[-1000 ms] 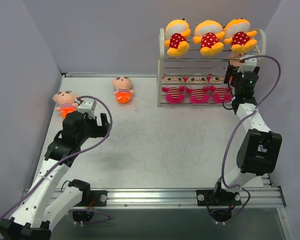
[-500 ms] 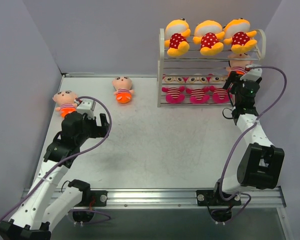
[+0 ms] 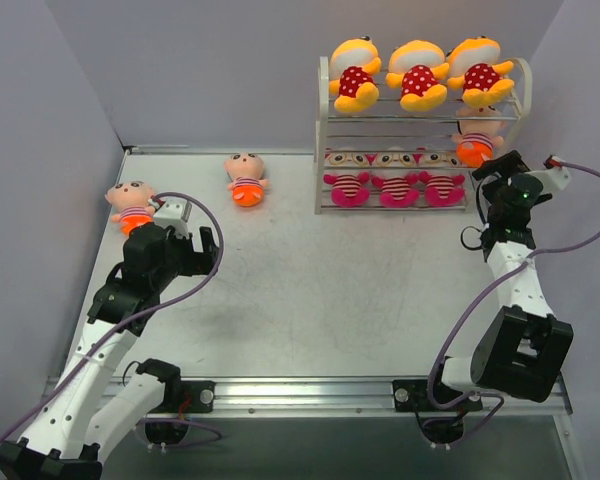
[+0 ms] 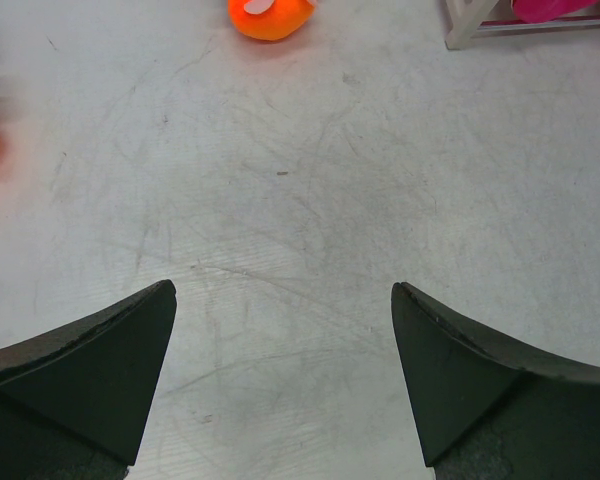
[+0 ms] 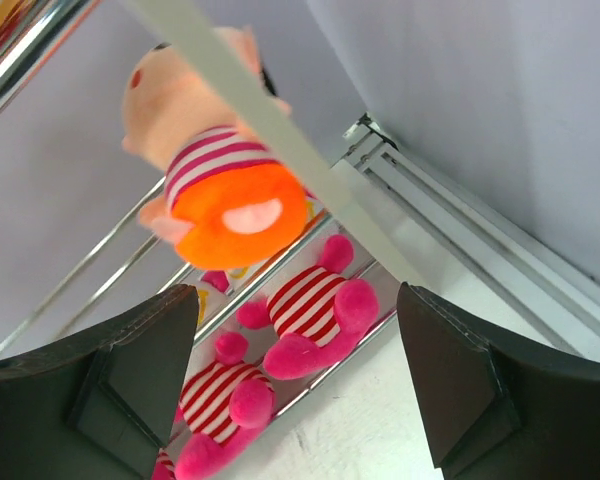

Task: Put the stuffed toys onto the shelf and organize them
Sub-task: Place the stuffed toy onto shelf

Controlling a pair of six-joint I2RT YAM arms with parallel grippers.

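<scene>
A grey table [image 3: 330,290] lies beneath both claws. The white wire shelf [image 3: 323,120] stands just ahead of the right claw [image 5: 295,290] and well across the table from the left claw [image 4: 280,290].

High above the right claw, three yellow dolls [image 3: 417,73] fill the top tier. Straight ahead of it and lower down, three pink-striped dolls [image 3: 397,186] line the bottom tier. Just above and ahead of its fingers, the shelved peach doll [image 5: 215,190] lies on the middle tier, orange bottom facing the claw, behind a slanting white bar of the shelf's side frame.

The right claw is spread wide and holds nothing; the doll rests on the rods, apart from both fingers. The left claw is also spread wide and empty, hovering over bare table. The far peach doll [image 3: 245,178] lies ahead of it, and the near peach doll [image 3: 132,205] lies close off to its left.

The step in hand looks like backing out after a placement. To do it well, the right claw should draw straight back with its fingers spread, clear of the side bar and rods, so nothing nudges the doll. Two peach dolls remain. Each is probably best gripped across its striped middle and laid beside the first, facing the same way.
</scene>
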